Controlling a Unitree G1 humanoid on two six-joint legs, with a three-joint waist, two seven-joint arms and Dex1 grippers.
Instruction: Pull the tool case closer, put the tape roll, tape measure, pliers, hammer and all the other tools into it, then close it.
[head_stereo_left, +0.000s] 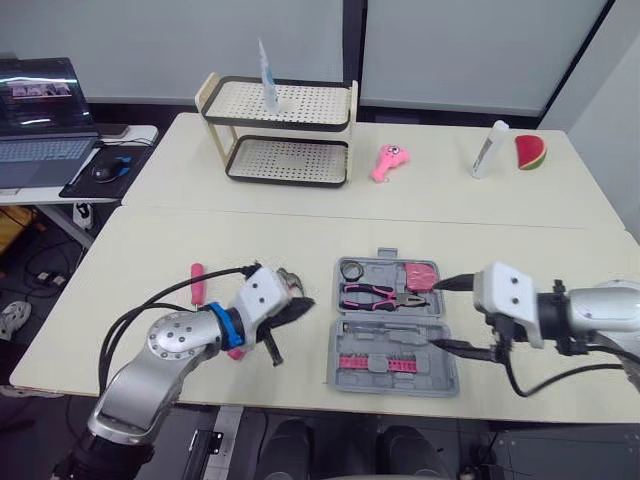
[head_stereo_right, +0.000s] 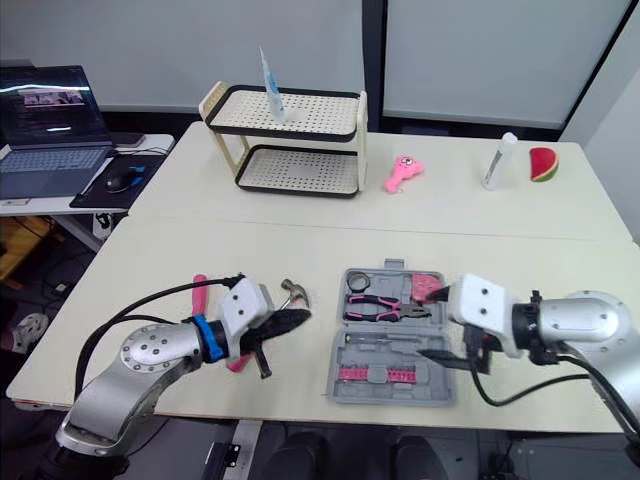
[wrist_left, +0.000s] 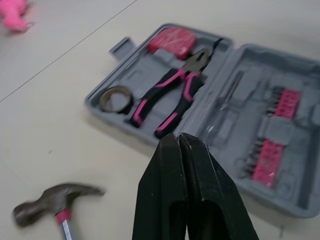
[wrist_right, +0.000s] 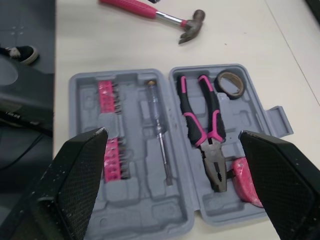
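One hammer (wrist_right: 150, 12) lies slantwise, head toward case (wrist_right: 150, 215).

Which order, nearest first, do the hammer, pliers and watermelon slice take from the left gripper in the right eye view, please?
1. Hammer, just beside the left gripper.
2. Pliers, in the open case.
3. Watermelon slice, far right corner.

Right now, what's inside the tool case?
In the tool case: tape roll, pliers, tape measure, screwdriver, bit strip. The hammer lies outside on the table. The right tool covers part of the tape measure.
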